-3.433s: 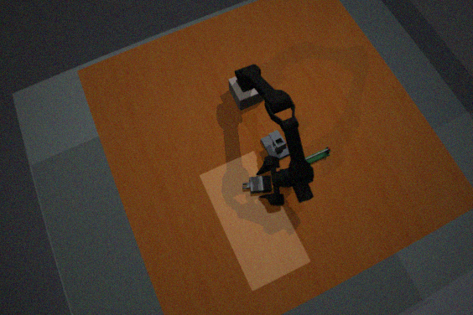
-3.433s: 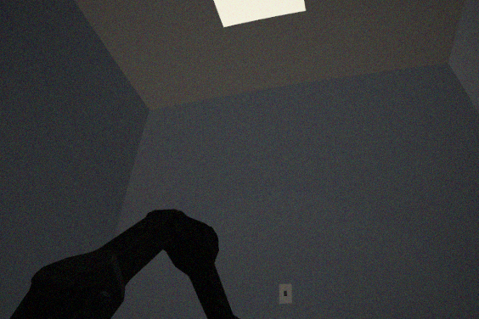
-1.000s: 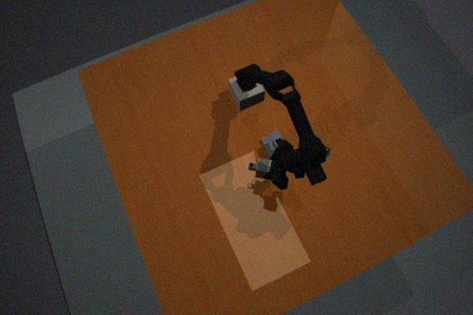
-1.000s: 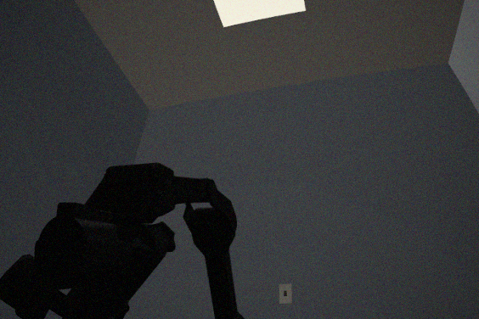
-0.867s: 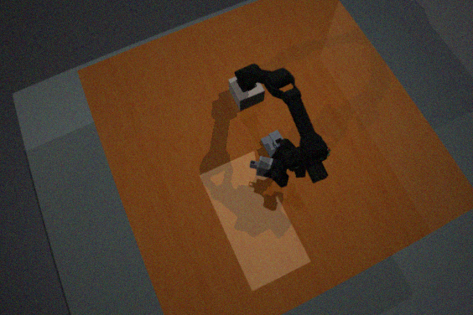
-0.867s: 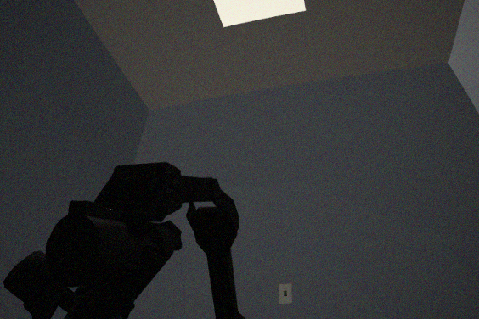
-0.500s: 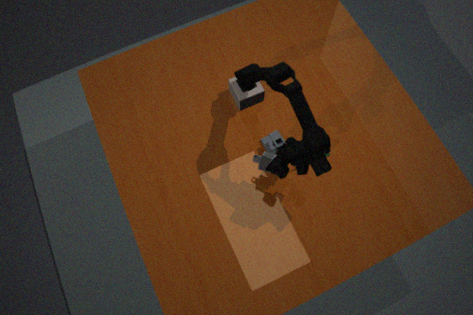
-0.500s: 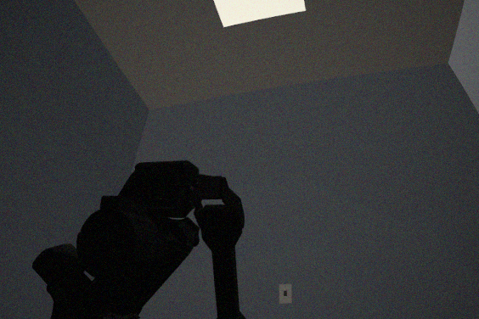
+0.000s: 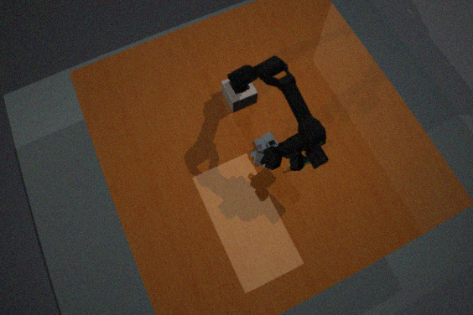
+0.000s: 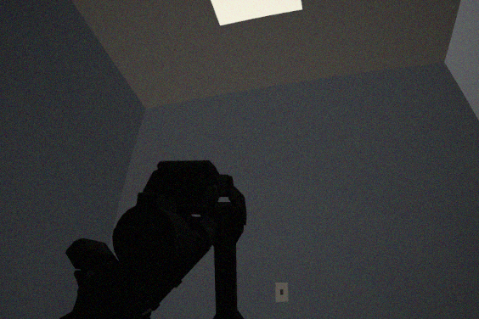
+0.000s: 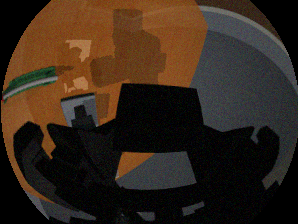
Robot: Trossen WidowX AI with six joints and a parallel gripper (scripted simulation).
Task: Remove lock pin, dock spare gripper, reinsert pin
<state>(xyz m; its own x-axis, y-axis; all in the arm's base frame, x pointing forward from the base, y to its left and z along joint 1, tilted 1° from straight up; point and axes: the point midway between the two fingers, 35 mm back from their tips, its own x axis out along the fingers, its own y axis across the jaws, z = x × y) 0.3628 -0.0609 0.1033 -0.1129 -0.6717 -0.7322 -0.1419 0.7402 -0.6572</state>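
Note:
My gripper (image 9: pixel 266 158) (image 11: pixel 154 117) is shut on the spare gripper (image 9: pixel 257 157). The spare gripper's pale grey end sticks out beside my dark fingers in the top view, and a dark block fills the space between my fingers in the wrist view. The mount (image 9: pixel 262 141) (image 11: pixel 91 104) is a grey block with a dark square opening. It stands just behind the held part in the top view and left of the dark block in the wrist view. I cannot tell whether they touch. The lock pin cannot be made out for certain. The exterior view shows only the dark arm.
A green and white object (image 9: pixel 307 162) (image 11: pixel 32 81) lies partly behind the arm in the top view and at the left of the wrist view. The arm stands on a pale base block (image 9: pixel 244 103). A bright patch of light (image 9: pixel 268 253) falls on the orange table top (image 9: pixel 147 127).

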